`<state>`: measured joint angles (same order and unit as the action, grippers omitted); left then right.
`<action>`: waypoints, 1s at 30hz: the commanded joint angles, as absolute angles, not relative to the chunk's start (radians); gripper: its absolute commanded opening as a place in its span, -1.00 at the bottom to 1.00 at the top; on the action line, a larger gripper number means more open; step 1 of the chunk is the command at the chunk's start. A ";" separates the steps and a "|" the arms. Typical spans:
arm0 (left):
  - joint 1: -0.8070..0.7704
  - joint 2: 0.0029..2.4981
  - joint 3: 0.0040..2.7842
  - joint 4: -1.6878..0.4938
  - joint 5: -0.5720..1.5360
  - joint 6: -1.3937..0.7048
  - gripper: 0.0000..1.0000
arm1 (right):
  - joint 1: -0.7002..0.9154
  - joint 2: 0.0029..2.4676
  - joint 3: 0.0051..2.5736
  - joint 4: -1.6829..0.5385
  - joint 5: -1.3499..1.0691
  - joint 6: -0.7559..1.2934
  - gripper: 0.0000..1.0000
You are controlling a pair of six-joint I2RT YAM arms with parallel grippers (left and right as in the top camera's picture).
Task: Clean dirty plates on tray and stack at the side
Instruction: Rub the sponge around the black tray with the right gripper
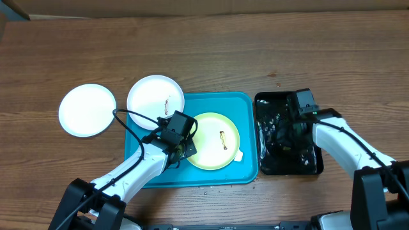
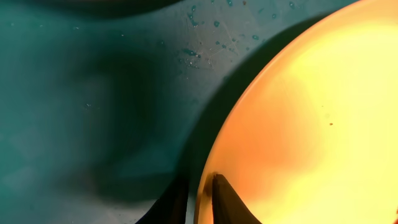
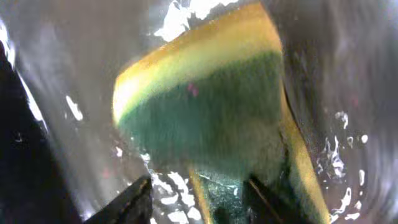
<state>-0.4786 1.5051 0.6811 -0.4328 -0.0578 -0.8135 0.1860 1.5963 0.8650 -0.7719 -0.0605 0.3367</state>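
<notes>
Left gripper [image 2: 198,190] straddles the rim of the yellow-green plate [image 2: 311,112] on the tray [image 2: 74,93]; right gripper [image 3: 199,184] gapes astride a sponge [image 3: 205,106].

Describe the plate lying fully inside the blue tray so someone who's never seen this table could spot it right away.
Find the large turquoise tray in the middle of the wooden table. The pale yellow-green plate lies inside its right half, a brown smear near its centre. Its neighbours, two white plates, lie further left.

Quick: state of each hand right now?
Left hand: part open around the yellow-green plate, at its rim.
Right hand: open, straddling the sponge.
</notes>
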 commanded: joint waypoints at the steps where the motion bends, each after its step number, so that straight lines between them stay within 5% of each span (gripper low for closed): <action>1: -0.483 1.517 0.674 -0.439 -0.075 -0.818 -0.67 | 0.189 1.595 1.008 -0.883 -0.087 0.326 0.00; 10: -0.483 1.517 0.674 -0.440 -0.077 -0.819 -0.67 | 0.189 1.597 1.076 -1.007 0.135 0.316 0.09; 15: -0.483 1.517 0.674 -0.440 -0.077 -0.819 -0.67 | 0.189 1.597 0.981 -0.911 0.134 0.316 0.12; 21: -0.485 1.517 0.674 -0.437 -0.078 -0.819 -0.67 | 0.189 1.597 0.841 -0.711 0.030 0.282 0.47; 25: -0.485 1.517 0.674 -0.436 -0.077 -0.820 -0.66 | 0.189 1.597 0.799 -0.635 -0.009 0.231 0.47; 27: -0.485 1.517 0.674 -0.437 -0.077 -0.820 -0.66 | 0.189 1.597 0.798 -0.630 -0.009 0.231 0.33; 30: -0.485 1.517 0.674 -0.437 -0.078 -0.819 -0.66 | 0.189 1.597 0.798 -0.630 -0.010 0.232 -0.31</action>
<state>-0.4786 1.5051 0.6811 -0.4332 -0.0582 -0.8135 0.1848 1.5963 0.8028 -0.6380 0.0174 0.2462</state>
